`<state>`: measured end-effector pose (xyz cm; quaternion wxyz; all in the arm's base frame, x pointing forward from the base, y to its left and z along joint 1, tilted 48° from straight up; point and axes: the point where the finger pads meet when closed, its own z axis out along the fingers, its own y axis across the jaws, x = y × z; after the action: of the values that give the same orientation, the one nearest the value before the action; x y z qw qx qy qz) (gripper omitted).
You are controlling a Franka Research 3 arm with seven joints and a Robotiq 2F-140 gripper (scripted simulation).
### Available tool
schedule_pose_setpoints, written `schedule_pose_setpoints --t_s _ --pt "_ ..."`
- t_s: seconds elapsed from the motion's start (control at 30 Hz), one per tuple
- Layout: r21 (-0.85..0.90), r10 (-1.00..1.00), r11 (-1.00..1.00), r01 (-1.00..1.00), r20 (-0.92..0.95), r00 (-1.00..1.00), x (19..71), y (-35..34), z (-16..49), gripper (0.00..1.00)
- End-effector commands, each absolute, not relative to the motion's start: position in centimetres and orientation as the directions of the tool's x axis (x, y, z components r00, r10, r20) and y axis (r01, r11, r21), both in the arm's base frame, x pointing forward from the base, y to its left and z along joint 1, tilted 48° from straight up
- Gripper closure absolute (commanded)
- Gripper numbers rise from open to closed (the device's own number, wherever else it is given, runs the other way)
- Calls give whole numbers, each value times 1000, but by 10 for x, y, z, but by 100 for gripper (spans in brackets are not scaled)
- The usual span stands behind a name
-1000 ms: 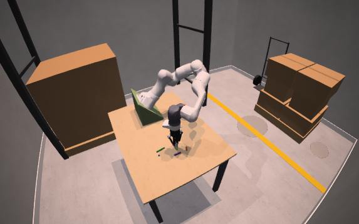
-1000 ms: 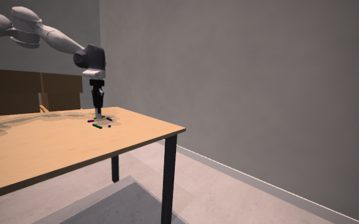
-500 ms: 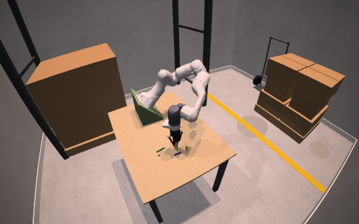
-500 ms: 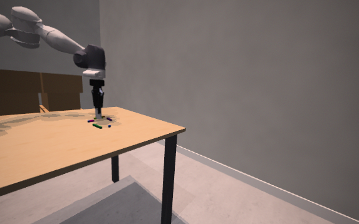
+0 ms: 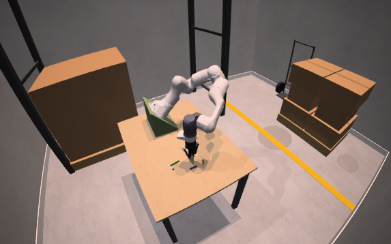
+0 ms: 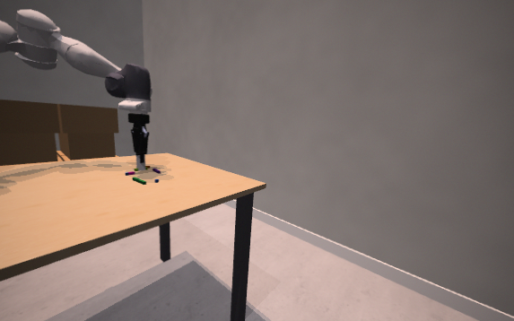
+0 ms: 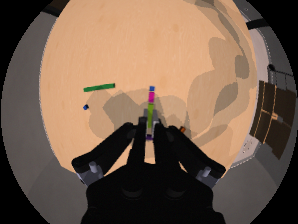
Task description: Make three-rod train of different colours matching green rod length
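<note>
The dark green rod (image 7: 100,87) lies flat on the table, left of my gripper; it also shows in the top and exterior views (image 5: 174,163) (image 6: 139,180). A small blue rod (image 7: 85,106) lies just by it. My gripper (image 7: 149,115) is down at the table top and shut on the lime rod (image 7: 150,115), which points straight away from the wrist camera. A magenta rod (image 7: 152,96) and a blue rod (image 7: 152,88) lie in line beyond the lime rod's far end. A purple rod (image 5: 193,167) and an orange rod (image 5: 203,160) lie close by the fingers.
A green wedge-shaped stand (image 5: 157,119) holds the arm's base at the table's far side. The rods sit near the middle of the table. Large cardboard boxes (image 5: 80,102) stand on the floor beyond the table.
</note>
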<state>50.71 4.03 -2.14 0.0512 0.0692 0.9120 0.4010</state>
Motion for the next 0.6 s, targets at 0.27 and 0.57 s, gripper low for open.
schedule_pose_setpoints --t_s 0.27,0.57 --pt "736 162 673 75 -48 -986 509 40 -22 97" --pt "736 162 673 74 -49 -986 509 40 -22 97"
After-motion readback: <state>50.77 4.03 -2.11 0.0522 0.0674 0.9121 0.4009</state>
